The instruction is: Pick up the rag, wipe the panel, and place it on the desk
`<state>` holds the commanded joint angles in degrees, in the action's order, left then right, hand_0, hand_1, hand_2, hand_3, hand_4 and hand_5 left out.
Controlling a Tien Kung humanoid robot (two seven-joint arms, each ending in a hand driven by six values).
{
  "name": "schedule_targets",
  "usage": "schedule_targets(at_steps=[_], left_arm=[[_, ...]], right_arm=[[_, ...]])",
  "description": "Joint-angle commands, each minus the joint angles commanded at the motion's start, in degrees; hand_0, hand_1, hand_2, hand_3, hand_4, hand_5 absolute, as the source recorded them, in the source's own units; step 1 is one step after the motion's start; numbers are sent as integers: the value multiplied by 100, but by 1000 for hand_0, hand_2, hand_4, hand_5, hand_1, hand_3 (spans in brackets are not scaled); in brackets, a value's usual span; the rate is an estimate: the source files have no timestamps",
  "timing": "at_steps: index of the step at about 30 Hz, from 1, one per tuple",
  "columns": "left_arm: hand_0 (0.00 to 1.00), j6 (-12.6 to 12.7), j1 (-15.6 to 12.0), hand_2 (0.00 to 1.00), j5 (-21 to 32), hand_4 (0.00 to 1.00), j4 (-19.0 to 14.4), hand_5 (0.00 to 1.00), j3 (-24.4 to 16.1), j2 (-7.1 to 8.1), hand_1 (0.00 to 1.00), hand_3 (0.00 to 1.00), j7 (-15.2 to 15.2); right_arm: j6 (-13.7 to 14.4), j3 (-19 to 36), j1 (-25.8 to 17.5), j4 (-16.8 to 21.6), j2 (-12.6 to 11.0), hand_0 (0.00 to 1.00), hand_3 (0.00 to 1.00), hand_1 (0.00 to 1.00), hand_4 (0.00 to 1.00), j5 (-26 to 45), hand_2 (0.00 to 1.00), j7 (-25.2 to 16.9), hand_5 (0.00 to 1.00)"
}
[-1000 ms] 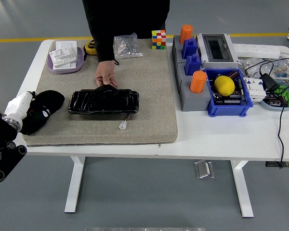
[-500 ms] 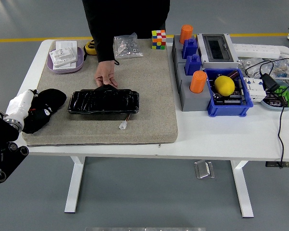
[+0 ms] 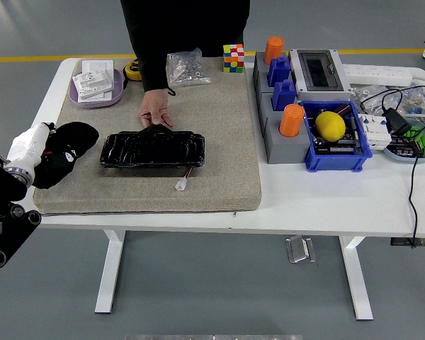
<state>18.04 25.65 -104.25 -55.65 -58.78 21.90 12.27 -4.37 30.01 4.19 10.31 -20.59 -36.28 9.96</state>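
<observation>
The black glossy panel (image 3: 152, 150) lies on the beige mat (image 3: 219, 142), with a small white plug (image 3: 181, 185) on a wire at its front. A person's hand (image 3: 156, 113) rests on the panel's far edge. My left hand (image 3: 65, 150) comes in from the left edge behind a white wrist (image 3: 27, 146). It is shut on a black rag (image 3: 79, 132) at the mat's left edge, left of the panel and apart from it. My fingers are hidden in the rag. My right arm is out of view.
A purple tray (image 3: 95, 95) with white parts, a yellow tape measure (image 3: 133, 69), a bag of screws (image 3: 186, 68) and a colour cube (image 3: 233, 58) stand at the back. Grey and blue bins (image 3: 319, 159) with orange cylinders and a yellow ball, plus cables, fill the right.
My left hand with the rag has moved up, away from the table's near edge, along the mat's left side. The panel and the person's hand have not moved.
</observation>
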Motion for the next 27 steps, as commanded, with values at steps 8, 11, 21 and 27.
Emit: schedule_targets(at_steps=[8,11,21,27], left_arm=[[230,-79,21,472,-227,286,-375,2,36,-15,134,346,283],[224,-66,34,474,-254,283,-391,2,92,-77,132,349,310],[224,-45,186,476,-224,280,-376,2,410,-208,130,349,336],[224,-20,246,477,-210,277,-401,2,598,-257,127,351,353]], right_arm=[[-3,105,-12,0,2,725,577,558,998,-125,665,20,432],[-6,143,-15,0,-7,725,577,558,998,-165,665,30,430],[-11,232,4,0,-26,725,576,557,998,-228,665,54,430],[-13,207,5,0,-30,725,576,556,998,-192,665,47,429]])
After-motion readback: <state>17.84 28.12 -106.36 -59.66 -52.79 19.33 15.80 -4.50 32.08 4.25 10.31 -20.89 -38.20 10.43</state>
